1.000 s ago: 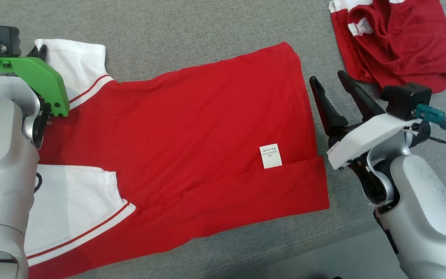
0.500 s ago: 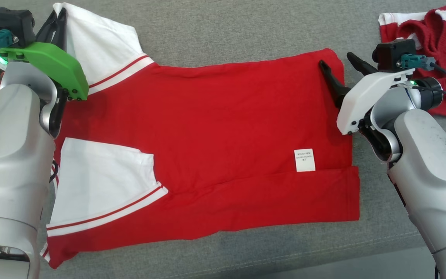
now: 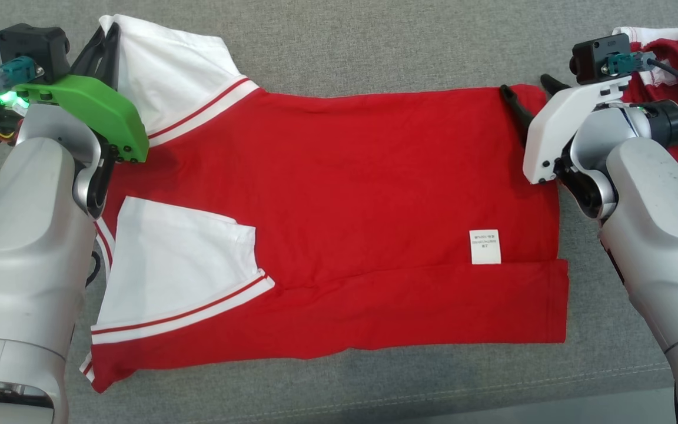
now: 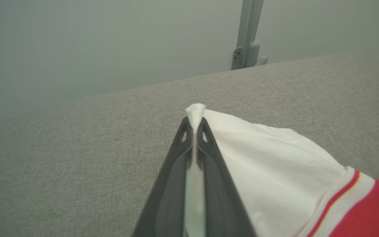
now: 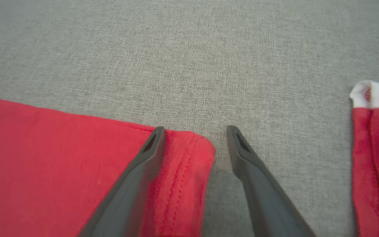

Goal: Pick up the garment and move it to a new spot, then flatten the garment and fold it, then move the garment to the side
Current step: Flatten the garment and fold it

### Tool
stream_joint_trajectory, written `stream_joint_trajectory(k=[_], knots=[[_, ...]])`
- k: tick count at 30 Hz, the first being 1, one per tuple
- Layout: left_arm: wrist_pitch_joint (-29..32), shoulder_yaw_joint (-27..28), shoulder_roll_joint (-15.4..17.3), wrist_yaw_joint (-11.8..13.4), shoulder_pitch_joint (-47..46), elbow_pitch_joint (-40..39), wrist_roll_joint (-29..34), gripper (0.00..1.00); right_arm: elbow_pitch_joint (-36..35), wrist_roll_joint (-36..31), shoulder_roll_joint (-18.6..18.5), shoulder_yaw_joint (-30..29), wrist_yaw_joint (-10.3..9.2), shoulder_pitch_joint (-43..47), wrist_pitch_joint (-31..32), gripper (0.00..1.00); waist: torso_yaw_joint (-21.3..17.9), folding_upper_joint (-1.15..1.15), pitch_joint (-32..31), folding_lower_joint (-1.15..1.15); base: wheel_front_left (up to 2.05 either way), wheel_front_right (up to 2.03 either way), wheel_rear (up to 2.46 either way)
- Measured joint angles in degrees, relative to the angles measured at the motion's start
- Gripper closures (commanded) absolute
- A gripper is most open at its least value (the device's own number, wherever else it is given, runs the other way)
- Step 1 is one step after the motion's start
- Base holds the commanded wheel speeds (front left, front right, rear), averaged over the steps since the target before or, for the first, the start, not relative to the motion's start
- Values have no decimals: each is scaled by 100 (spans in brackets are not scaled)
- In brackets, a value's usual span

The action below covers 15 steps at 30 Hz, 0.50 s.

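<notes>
The red garment [image 3: 339, 224] lies flat across the middle of the head view on the grey surface [image 3: 345, 47]. At upper left, the left gripper [image 3: 108, 35] pinches its white sleeve [image 3: 168, 65]. At upper right, the right gripper [image 3: 525, 83] has its fingers spread wide, astride the garment's hem corner.

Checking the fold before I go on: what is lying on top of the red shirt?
A folded-in white sleeve and a small white label lie on the shirt. What it covers underneath cannot be seen.
</notes>
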Motion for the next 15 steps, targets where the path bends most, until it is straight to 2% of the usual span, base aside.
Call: stream_joint_trajectory(k=[1, 2, 3, 4, 5, 7, 8, 9, 11, 15], knots=[[0, -4, 0, 0, 4, -5, -11, 100, 42, 18, 2, 40, 0, -26, 51, 32, 4, 0, -1, 0, 0, 0, 0], [0, -10, -2, 0, 10, -12, -19, 100, 71, 60, 4, 73, 0, -52, 79, 48, 8, 0, -5, 0, 0, 0, 0], [0, -14, -4, 4, 20, -20, -20, 100, 91, 87, 4, 102, 0, -75, 96, 52, 10, 0, -11, 0, 0, 0, 0], [1, -19, -4, 18, 33, -25, -26, 100, 100, 96, 3, 154, 0, -87, 126, 52, 9, 0, -18, 0, 0, 0, 0], [1, -19, -4, 18, 33, -25, -26, 100, 100, 96, 3, 154, 0, -87, 126, 51, 9, 0, -18, 0, 0, 0, 0], [3, -30, -4, 19, 64, -43, -29, 100, 114, 94, -7, 226, 0, -104, 157, 36, 1, 0, -37, 0, 0, 0, 0], [9, -36, -4, 19, 82, -54, -36, 100, 123, 96, -19, 250, 0, -109, 187, 36, -4, 0, -48, 0, 0, 0, 0], [10, -43, -3, 19, 94, -63, -48, 100, 125, 93, -34, 286, 0, -110, 225, 28, -10, 0, -59, 0, 0, 0, 0], [37, -58, 3, 19, 120, -107, -70, 100, 113, 80, -92, 363, 0, -110, 333, 0, -31, 0, -88, 0, 0, 0, 0], [60, -69, 26, 24, 141, -169, -89, 100, 27, 83, -129, 419, 0, -108, 469, 0, -51, 0, -88, 0, 0, 0, 0]])
